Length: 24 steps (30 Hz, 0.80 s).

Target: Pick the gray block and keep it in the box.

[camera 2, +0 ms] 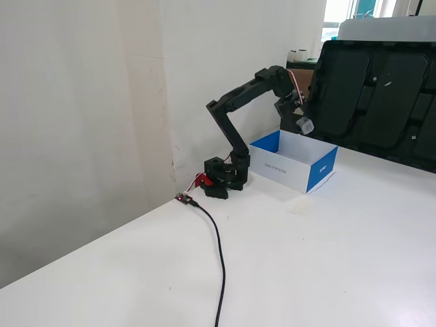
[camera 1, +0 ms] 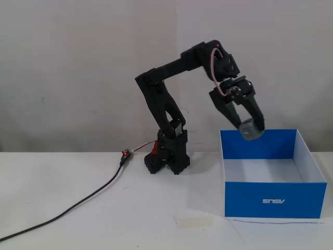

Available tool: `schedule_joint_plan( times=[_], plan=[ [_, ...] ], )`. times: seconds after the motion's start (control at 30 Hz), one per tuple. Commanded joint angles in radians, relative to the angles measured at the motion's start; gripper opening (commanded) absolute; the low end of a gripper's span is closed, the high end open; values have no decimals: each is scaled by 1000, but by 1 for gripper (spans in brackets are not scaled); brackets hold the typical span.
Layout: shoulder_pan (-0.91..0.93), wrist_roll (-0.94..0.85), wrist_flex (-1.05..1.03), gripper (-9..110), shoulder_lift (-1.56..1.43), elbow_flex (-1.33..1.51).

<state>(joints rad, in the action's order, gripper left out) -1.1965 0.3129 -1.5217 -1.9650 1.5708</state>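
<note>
Cable (camera 1: 78, 200) trails across the white table (camera 1: 104, 224) at left, arm base mid-frame. Right of that, the gripper (camera 1: 248, 126) is clamped on the gray block (camera 1: 251, 130), held in the air just over the box (camera 1: 273, 200) – pick looks done, release into the box still left. Plain white wall behind; dark panels (camera 2: 381, 88) near the box in a fixed view.

All-black jointed arm (camera 1: 171, 67), chunky black base (camera 1: 169, 156), pink-white cable (camera 1: 214, 73) looping by the wrist, upper right of frame.
</note>
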Motion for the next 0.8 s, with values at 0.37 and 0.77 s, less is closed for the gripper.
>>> schedule_joint_plan(
  times=[0.37, 0.77],
  plan=[
    [-169, 54, 195, 24, 66, 129],
    [-74, -11, 206, 2, 37, 133]
  ],
)
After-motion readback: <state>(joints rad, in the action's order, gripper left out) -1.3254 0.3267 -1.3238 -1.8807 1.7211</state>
